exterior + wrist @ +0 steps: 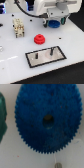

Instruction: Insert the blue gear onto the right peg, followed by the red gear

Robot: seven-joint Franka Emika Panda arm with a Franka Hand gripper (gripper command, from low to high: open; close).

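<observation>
The grey black-edged plate [45,55] lies nearest the exterior camera on the white table [15,60], well in front of the gripper [53,20], with two thin dark pegs standing upright on it; the right peg [51,50] is the one toward the exterior view's right. Behind the plate, and nearer the camera than the gripper, sits the red gear [38,39], flat on the table and off to the gripper's side toward the exterior view's left. A small beige and dark fixture [18,26] stands farther out on that same side. The blue gear [54,22] is directly at the gripper, its toothed rim showing beneath the white hand. In the wrist view this gear [47,119] fills most of the picture, teeth crisp around the edge and a dark hole at its hub. Whether the fingers are clamped on the gear cannot be told.
</observation>
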